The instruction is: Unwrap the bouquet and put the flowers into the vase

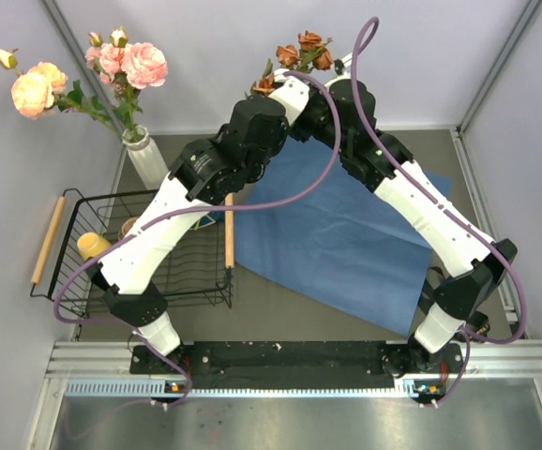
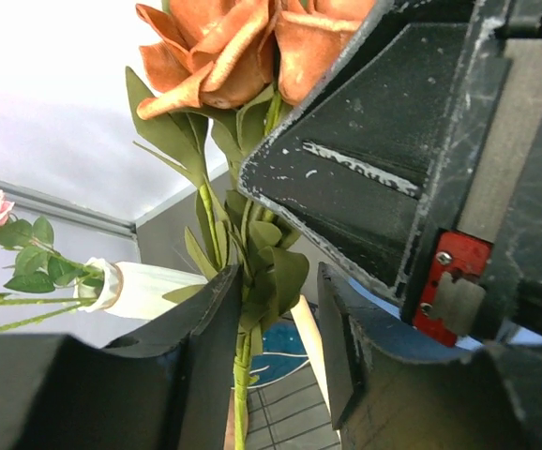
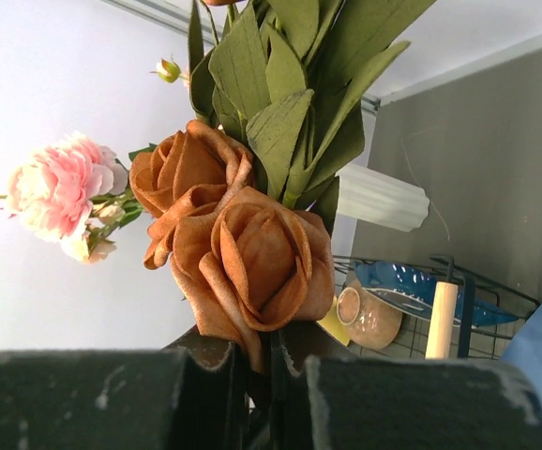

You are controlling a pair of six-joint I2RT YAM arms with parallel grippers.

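Flowers [image 3: 252,267] show curled rust-orange petals and long green leaves.

The vase [image 1: 145,157] mouth is crowded by pink and peach blooms [image 1: 126,64], and little room is seen among the stems. Approach from the near side is barred by the basket [image 1: 191,267], set just near of the vase, and by the left arm [image 1: 173,220] stretched over it. At far centre the right arm [image 1: 421,206] is pressed close beside the left under the rust roses [image 1: 301,49], with cables [image 1: 262,204] looped across. The paper [image 1: 346,244] lies flat. Bare table [image 1: 421,141] is found at the far right and along the near edge. Walls [image 1: 8,187] close off left, far and right.
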